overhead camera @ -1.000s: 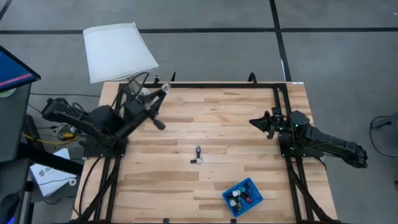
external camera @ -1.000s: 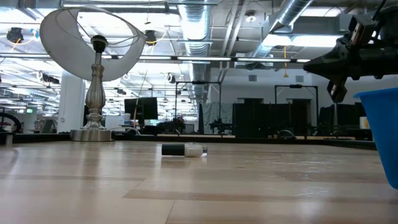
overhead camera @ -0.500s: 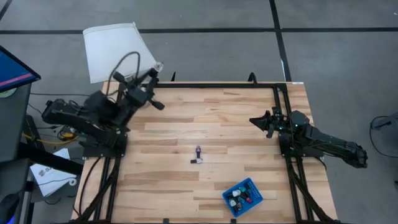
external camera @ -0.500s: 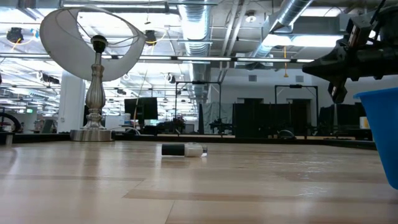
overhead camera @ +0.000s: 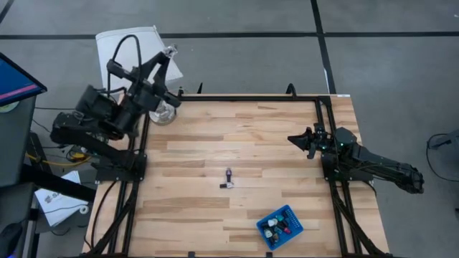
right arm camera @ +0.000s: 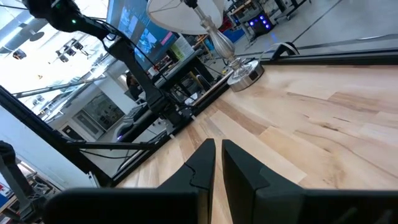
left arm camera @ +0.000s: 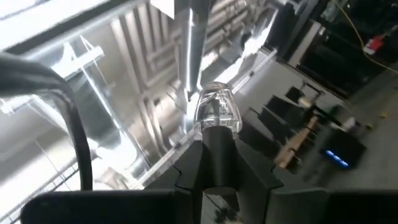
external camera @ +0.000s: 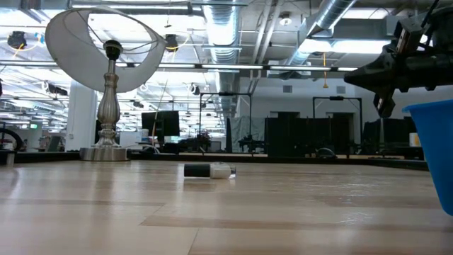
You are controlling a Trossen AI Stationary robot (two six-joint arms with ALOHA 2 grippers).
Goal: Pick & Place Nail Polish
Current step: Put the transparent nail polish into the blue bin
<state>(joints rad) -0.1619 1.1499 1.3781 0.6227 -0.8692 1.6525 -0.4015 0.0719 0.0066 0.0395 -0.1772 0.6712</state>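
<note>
My left gripper is raised above the table's far left corner, beside the lamp shade. It is shut on a small nail polish bottle with a clear body and a dark cap. Another nail polish bottle lies on its side at mid-table, and it also shows in the low view. A blue tray at the near right holds several bottles. My right gripper hangs shut and empty near the table's right edge. My left gripper pinches the bottle's dark cap between its two fingers. The clear body sticks out past the fingertips. The fingers point up and away toward the ceiling, along the bottle. The bottle is lifted clear of the table.
A lamp stands at the far left corner, with its metal base on the table and its white shade tilted. The blue tray's wall fills the low view's right edge. Bare wood lies between the lying bottle and both arms.
My left gripper has swung up and toward the table's far left corner, from over the boards to beside the lamp shade. It has tipped upward and has kept the bottle in its hold. The bottle on the table has stayed put.
</note>
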